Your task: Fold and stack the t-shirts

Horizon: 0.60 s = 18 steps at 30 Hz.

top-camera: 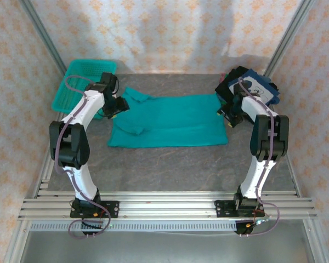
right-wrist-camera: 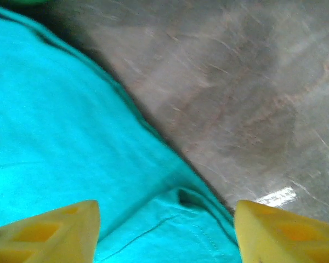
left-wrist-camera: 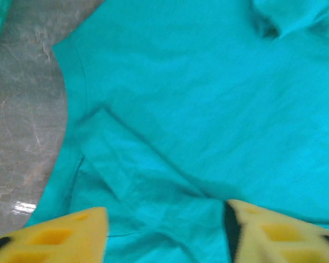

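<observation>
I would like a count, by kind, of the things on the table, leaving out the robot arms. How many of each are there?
Teal t-shirt, partly folded: 1
Pile of dark folded t-shirts: 1 (the number of shirts in it cannot be told)
Teal mesh basket: 1
Total: 3

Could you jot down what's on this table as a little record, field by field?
Teal t-shirt: partly folded, laid across mid-table
Dark folded shirts: piled at far right corner
Basket: far left corner
Left gripper: open above the teal shirt's left end
Right gripper: open above its right edge
</observation>
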{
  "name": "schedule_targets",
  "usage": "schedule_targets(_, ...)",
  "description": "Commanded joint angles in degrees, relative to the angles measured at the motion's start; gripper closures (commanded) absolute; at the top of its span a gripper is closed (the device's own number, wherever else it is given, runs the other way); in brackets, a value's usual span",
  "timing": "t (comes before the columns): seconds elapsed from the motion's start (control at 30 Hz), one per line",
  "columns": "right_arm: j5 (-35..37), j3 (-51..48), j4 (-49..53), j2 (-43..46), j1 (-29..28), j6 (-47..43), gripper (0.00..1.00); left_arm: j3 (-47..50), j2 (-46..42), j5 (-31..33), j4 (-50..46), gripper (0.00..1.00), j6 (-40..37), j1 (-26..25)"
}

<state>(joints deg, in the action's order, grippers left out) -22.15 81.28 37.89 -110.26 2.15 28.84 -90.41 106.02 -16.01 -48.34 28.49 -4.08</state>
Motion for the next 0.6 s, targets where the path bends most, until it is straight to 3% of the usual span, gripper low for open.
schedule_targets(0.0,-3.1,-1.2,-0.6,7.9,-0.1,-1.8,0.28,-1.3,-5.8,2.1,0.1,0.31,1.8,0.4)
schedule_targets(0.13,-8.6,-9.2,-2.1,17.7,-0.2,-3.7,0.15,2.4,-13.5,4.1,-4.1,0.27,4.0,0.3)
schedule_targets(0.33,-13.2,-21.8,-3.4,30.6,-3.5,-6.9,0.09,20.2,-25.8,3.0,-4.3,0.28,5.4,-0.3)
schedule_targets(0.57,-12.8,-27.8,-9.0,27.5,-6.4,-4.8,0.12,35.3,-27.3,0.1,4.2,0.39,7.7,1.2)
